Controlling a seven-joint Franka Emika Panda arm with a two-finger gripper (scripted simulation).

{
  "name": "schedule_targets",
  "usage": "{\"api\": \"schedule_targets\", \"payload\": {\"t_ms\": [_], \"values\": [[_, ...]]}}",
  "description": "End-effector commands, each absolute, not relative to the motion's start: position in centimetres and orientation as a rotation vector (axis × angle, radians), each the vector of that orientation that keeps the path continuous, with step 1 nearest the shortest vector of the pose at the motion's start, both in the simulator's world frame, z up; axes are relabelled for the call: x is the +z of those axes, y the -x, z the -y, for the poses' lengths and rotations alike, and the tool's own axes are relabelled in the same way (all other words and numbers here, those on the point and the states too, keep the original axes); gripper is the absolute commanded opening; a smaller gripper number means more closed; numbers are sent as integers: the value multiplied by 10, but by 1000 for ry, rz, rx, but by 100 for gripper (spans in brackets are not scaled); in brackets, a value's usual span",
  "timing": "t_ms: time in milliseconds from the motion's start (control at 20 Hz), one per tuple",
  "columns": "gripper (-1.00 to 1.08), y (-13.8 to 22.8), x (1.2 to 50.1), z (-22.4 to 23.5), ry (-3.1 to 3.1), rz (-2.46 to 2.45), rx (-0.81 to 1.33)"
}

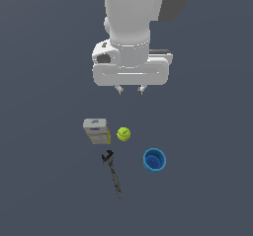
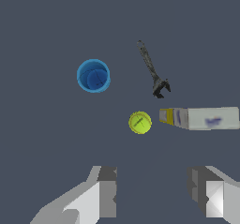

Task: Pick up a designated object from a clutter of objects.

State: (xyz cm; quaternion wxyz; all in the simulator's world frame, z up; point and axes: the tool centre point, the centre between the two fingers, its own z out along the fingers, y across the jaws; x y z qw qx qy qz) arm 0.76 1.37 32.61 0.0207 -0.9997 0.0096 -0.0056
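The designated object, a small bright blue hollow cup (image 1: 154, 160) (image 2: 93, 76), stands upright on the grey floor at the exterior view's right of the clutter. The rest of the clutter is a yellow-green tennis ball (image 1: 123, 134) (image 2: 140, 123), a grey-and-yellow box (image 1: 96, 131) (image 2: 200, 118) and a dark wrench (image 1: 112, 172) (image 2: 153, 70). My gripper (image 1: 130, 89) (image 2: 152, 192) hangs high above the floor, behind the ball and well apart from the cup. Its fingers (image 2: 107, 190) are spread open with nothing between them.
The ball lies just beside the box, and the wrench's head points toward the box's near corner. The cup stands apart from the other items, with bare grey floor all round it.
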Motion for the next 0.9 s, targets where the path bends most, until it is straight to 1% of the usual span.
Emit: {"api": "schedule_targets", "payload": {"t_ms": [0, 450, 850], "values": [[28, -10, 323, -15, 3104, -31, -23], [28, -37, 295, -23, 3146, -40, -95], [28, -75, 245, -45, 3197, -25, -230]]}}
